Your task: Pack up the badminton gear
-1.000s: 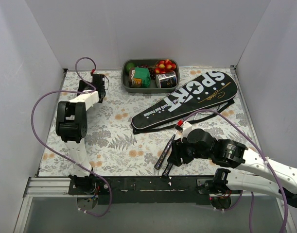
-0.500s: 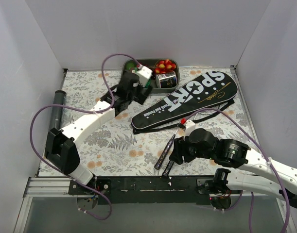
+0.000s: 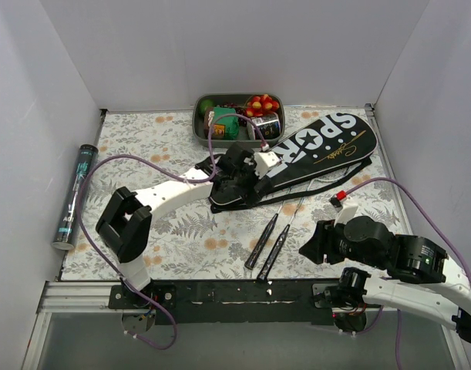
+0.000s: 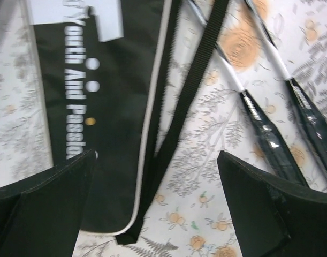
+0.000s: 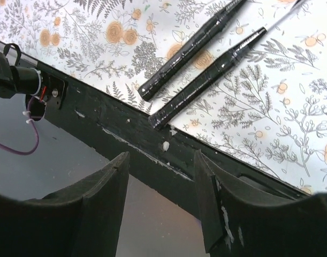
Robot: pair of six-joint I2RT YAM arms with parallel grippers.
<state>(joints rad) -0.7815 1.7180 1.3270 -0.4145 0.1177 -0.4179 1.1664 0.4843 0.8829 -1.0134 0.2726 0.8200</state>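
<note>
The long black cover [image 3: 308, 154] lettered "SPORT" lies slantwise on the floral table. Two black racket handles [image 3: 267, 243] lie side by side near the front edge. Their thin shafts run up towards the cover's middle, and the heads are hidden. My left gripper [image 3: 237, 189] is open and empty, hovering over the cover's narrow end [image 4: 99, 118] and its black strap [image 4: 192, 96]. The handles show at the right of the left wrist view [image 4: 270, 139]. My right gripper [image 3: 308, 248] is open and empty, to the right of the handles [image 5: 198, 51], over the black front rail [image 5: 152, 139].
A grey oval tray [image 3: 198, 131] of toy food and a tin stands at the back centre. A dark tube [image 3: 73, 196] lies along the left wall. White walls close in three sides.
My left arm has swung from the back left, past the tray, down to the cover's narrow end, and the dark tube has come to lie along the left wall. My right gripper has drawn back rightwards off the racket handles.
</note>
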